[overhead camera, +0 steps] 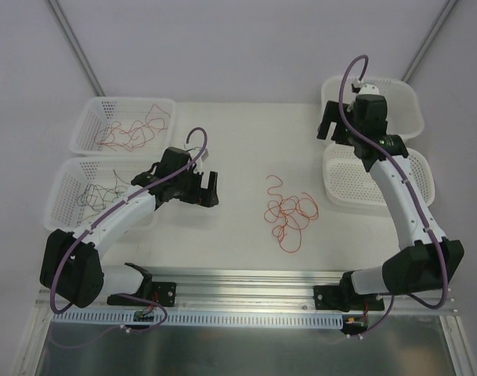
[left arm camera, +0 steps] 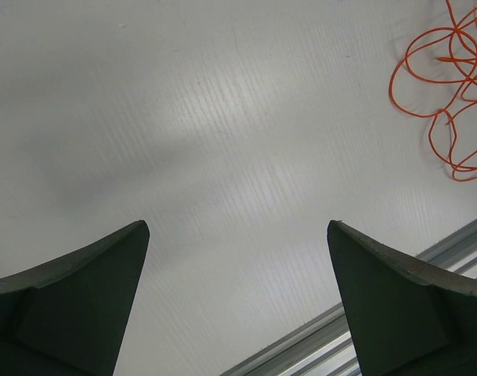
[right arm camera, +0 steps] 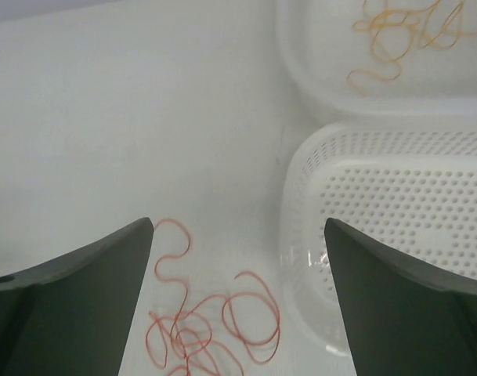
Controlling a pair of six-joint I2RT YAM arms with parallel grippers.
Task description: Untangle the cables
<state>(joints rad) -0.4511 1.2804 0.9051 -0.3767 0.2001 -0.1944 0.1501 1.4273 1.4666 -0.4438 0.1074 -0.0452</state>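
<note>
A tangle of thin orange-red cables lies on the white table between the arms. It also shows at the top right of the left wrist view as the cables, and at the bottom of the right wrist view as the cables. My left gripper hovers left of the tangle, open and empty. My right gripper hangs by the far right basket, open and empty. Pale orange-yellow cables lie in that basket.
Red cables sit in the far left basket and dark cables in the near left basket. The near right basket looks empty, and shows as a perforated basket. A metal rail runs along the table's near edge.
</note>
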